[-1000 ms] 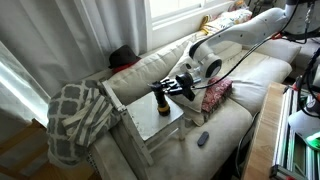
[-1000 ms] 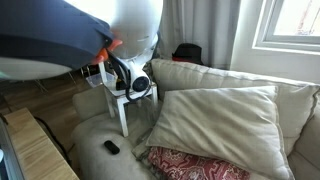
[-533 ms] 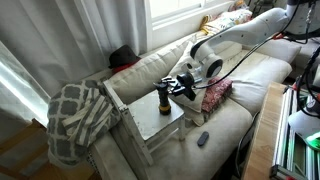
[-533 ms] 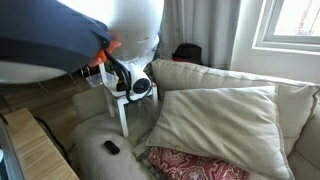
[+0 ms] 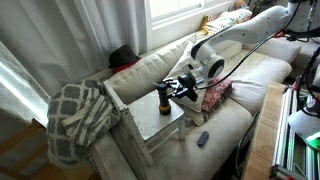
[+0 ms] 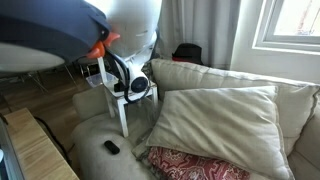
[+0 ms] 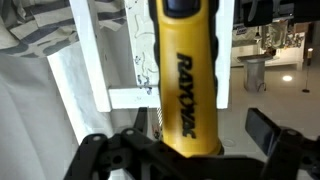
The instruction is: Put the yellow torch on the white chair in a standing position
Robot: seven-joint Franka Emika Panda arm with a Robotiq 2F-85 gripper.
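In an exterior view, the yellow torch (image 5: pixel 160 100) stands upright on the pale seat of the white chair (image 5: pixel 145 122), near the seat's sofa-side edge. The gripper (image 5: pixel 177 90) sits level with the torch and just beside it, reaching in from the sofa side. At this size I cannot tell from here whether the fingers touch the body. A checked cloth (image 5: pixel 72 120) hangs by the sofa's arm, well apart from the torch.

In the other exterior view, the arm (image 6: pixel 60 40) covers most of the chair. Only 2 white legs show clearly, and the torch is hidden.

In the wrist view, the torch (image 7: pixel 186 70) fills the centre, with the chair's white rails (image 7: pixel 100 60) behind it. The gripper (image 7: pixel 178 138) has its jaws spread, with 1 dark finger on each side of the yellow body. The right-hand pad (image 7: pixel 263 128) is clearly apart from it.

My judgement is that the placing is done: the torch is on the chair, upright and apparently let go. What is left is to back the open fingers straight away without brushing the torch, since a nudge could tip it.
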